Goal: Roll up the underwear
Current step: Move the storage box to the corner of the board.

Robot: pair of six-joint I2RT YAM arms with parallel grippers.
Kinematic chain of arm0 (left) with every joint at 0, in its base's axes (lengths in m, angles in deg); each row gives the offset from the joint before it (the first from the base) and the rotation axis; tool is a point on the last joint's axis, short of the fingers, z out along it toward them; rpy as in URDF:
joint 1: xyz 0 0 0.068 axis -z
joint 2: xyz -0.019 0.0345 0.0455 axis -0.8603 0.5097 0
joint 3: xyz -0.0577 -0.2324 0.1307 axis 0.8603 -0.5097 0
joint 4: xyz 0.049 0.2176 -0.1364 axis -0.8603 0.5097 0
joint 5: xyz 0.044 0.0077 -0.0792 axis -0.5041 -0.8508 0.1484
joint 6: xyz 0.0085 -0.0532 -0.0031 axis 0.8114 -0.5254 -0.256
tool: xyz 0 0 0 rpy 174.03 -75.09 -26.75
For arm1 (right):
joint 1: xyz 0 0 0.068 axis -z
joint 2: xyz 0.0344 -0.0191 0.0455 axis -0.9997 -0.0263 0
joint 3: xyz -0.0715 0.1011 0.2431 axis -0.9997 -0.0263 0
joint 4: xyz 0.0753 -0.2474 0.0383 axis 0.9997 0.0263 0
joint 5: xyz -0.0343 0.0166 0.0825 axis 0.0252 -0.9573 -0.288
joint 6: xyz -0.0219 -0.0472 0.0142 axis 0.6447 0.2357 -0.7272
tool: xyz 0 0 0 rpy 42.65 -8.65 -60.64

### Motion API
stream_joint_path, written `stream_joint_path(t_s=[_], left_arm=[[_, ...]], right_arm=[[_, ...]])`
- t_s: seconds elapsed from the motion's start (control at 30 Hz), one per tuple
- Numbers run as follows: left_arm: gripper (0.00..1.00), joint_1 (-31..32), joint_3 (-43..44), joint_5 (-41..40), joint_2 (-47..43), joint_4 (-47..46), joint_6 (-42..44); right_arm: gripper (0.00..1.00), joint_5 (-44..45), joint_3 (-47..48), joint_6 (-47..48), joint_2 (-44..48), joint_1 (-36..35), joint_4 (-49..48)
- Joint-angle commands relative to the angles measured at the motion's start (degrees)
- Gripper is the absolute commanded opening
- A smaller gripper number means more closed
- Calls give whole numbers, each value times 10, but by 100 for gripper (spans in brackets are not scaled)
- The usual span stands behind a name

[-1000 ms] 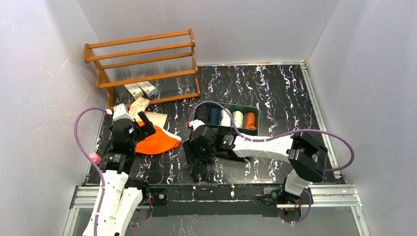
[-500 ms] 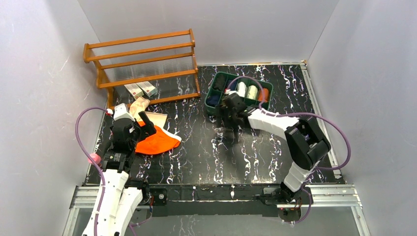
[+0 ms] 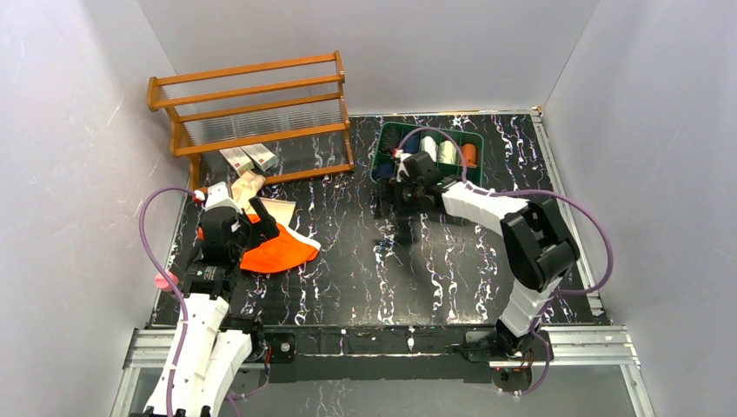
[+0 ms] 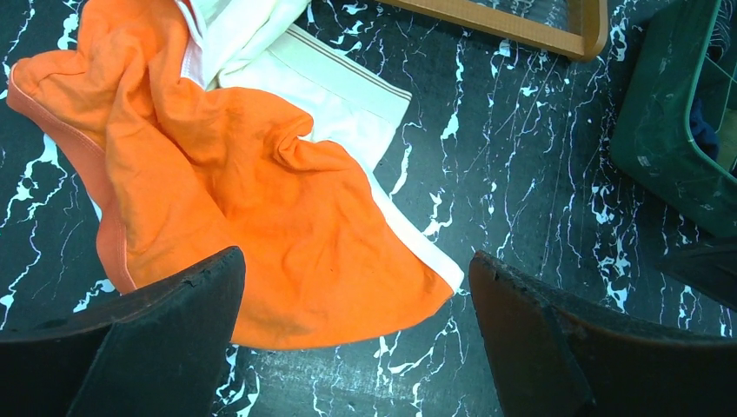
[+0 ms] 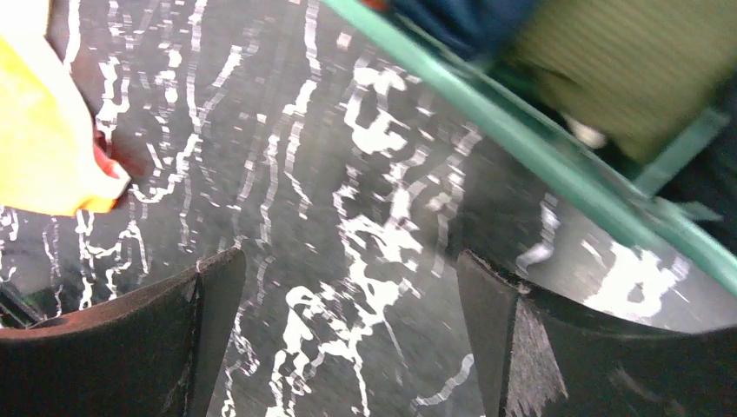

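The bright orange underwear [image 3: 280, 252] with white trim lies crumpled on the black marbled table at the left. In the left wrist view the orange underwear [image 4: 243, 191] partly covers the pale beige underwear [image 4: 326, 82]. The beige underwear [image 3: 261, 201] reaches back toward the rack. My left gripper [image 3: 252, 221] hovers over the pile's left side. That same left gripper [image 4: 355, 261] is open, with nothing between its fingers. My right gripper [image 3: 395, 213] stands open over bare table in front of the green tray [image 3: 382, 143]; my right gripper [image 5: 352, 295] is empty.
The green tray's rim [image 5: 539, 139] holds several cloth rolls at the back right. A wooden rack [image 3: 252, 113] stands at the back left with two small boxes [image 3: 248, 159] under it. Grey walls close in both sides.
The green tray has gone from mid-table to the back right, and my right gripper has swung back with it. My left gripper has barely shifted.
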Motion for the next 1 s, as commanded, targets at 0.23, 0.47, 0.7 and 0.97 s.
stream_joint_path(t_s=[0.23, 0.47, 0.7, 0.97], left_arm=[[98, 1, -3, 3, 2, -6, 1], [98, 1, -3, 10, 24, -2, 0], [98, 1, 0, 34, 51, -5, 2], [98, 1, 7, 3, 103, 19, -12]], right_arm=[[99, 161, 176, 43, -129, 0, 0], [99, 128, 204, 76, -143, 37, 13], [99, 201, 158, 71, -117, 67, 36], [99, 78, 127, 59, -64, 93, 33]])
